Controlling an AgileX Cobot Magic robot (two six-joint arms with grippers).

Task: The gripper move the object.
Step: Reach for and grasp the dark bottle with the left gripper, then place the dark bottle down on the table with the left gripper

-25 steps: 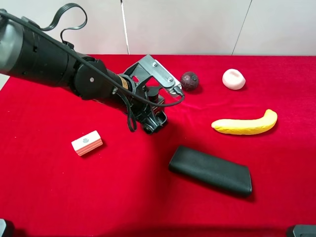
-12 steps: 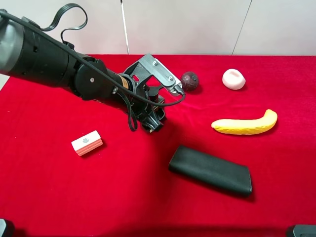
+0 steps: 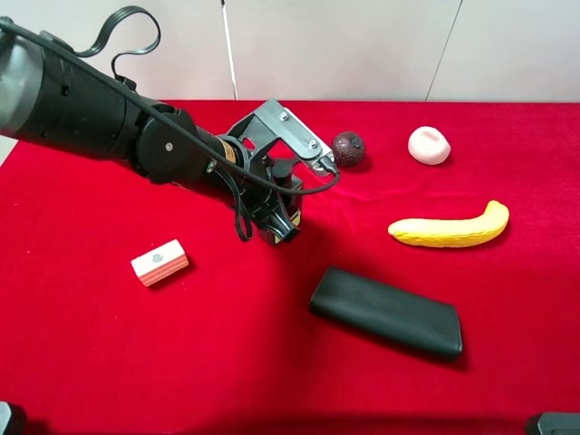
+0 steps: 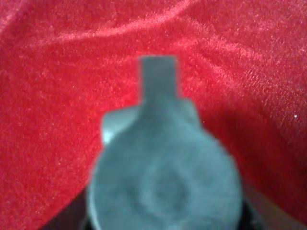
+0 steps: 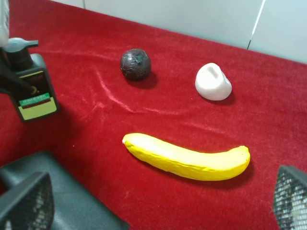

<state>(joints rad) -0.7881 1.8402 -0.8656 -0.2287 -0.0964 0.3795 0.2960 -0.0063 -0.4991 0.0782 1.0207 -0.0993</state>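
Note:
The dark grey pump bottle [image 3: 290, 218] stands upright in the middle of the red cloth, mostly hidden by my left gripper [image 3: 279, 217], whose black jaws are closed around it. The right wrist view shows the bottle [image 5: 33, 84] with its black pump head and yellow-green label, and a black finger [image 5: 9, 79] against its side. The left wrist view shows only the blurred pump head [image 4: 163, 182] from above. I cannot tell whether the bottle touches the cloth. My right gripper [image 5: 158, 203] is open and empty, well away from the bottle.
A flat black case [image 3: 387, 313] lies in front of the bottle. A pink-and-white block [image 3: 159, 263] is at the left. A yellow banana [image 3: 450, 228], a dark round fruit [image 3: 348, 148] and a white object [image 3: 429, 145] lie to the right and back.
My left gripper has closed its jaws on the bottle. Nothing else has moved.

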